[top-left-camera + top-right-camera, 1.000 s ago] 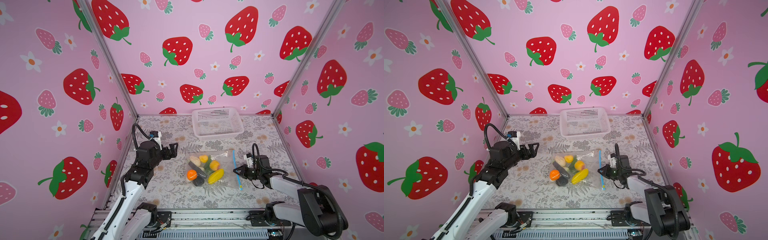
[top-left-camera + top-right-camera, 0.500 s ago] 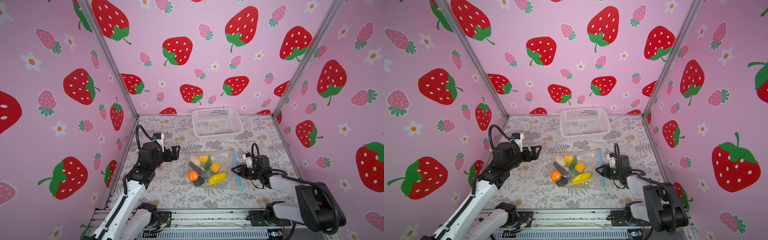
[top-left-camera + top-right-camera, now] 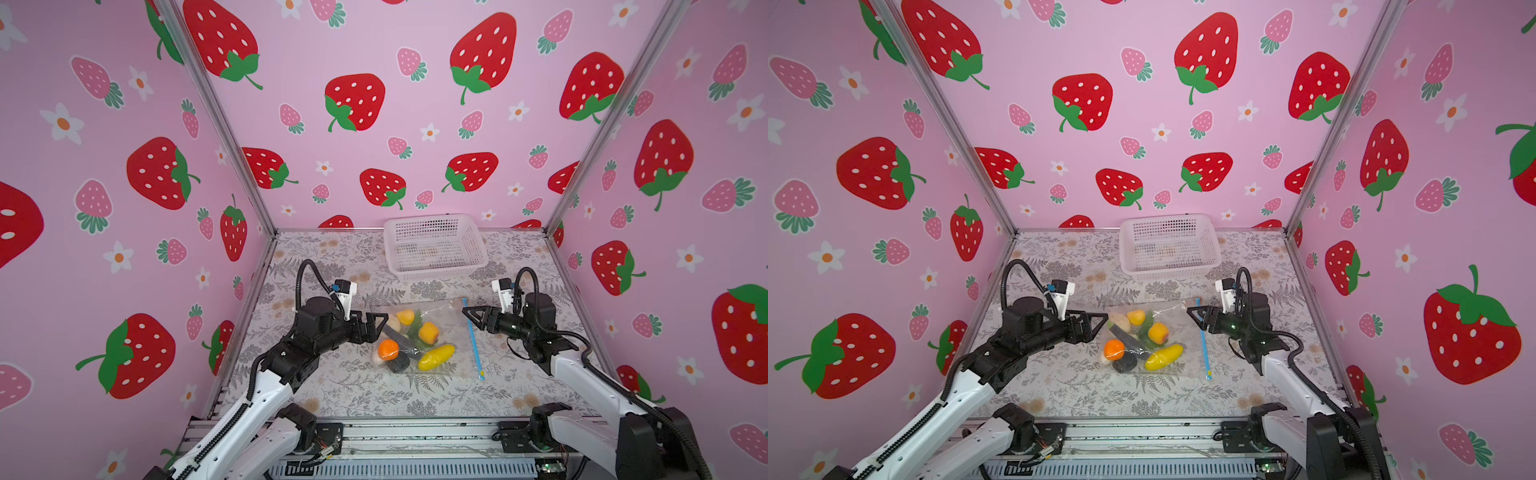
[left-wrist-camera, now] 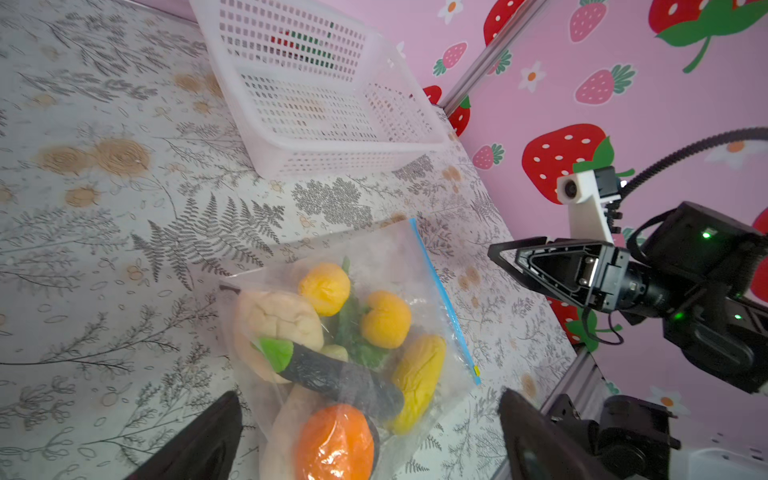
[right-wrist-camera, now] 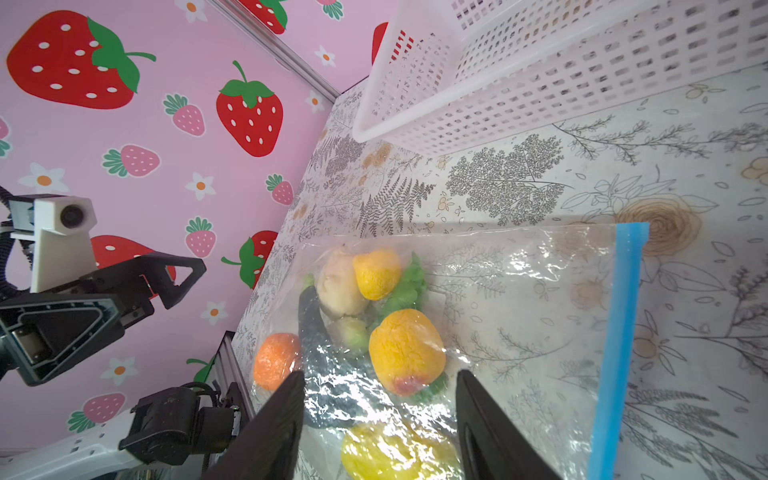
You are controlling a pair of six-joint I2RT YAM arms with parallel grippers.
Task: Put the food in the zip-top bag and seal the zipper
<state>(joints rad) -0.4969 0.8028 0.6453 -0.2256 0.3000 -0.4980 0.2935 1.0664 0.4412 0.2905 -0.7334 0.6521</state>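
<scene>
The zip-top bag point(image 3: 453, 322) lies flat on the middle of the table point(image 3: 332, 386), between the two arms and nearer than the white perforated basket point(image 3: 440, 272), which sits at the far edge against the back wall. The bag's mouth faces right. The zipper point(image 3: 473, 338) forms its right edge, with its long axis running from far to near and leaning slightly right toward the near end, where the small yellow tab point(image 3: 482, 376) sits. The strip looks straight and flat in both top views; whether it is pressed shut I cannot tell.

The food point(image 3: 428, 332) is all inside, bunched in the left half of the bag: two yellow-orange round pieces with green leaves toward the far side, a cream piece and a long dark one at the left, an orange ball and a long yellow piece toward the near side.

The left gripper point(image 3: 380, 328) hangs just left of the bag, pointing right, fingers spread wide and holding nothing. The right gripper point(image 3: 471, 318) hovers by the far part of the zipper, pointing left, fingers parted, clear of the plastic.

The table wears a grey fern-and-flower print with tan blooms. Pink walls point(image 3: 353, 104) with red strawberries and white flowers enclose three sides, joined by bare metal posts
</scene>
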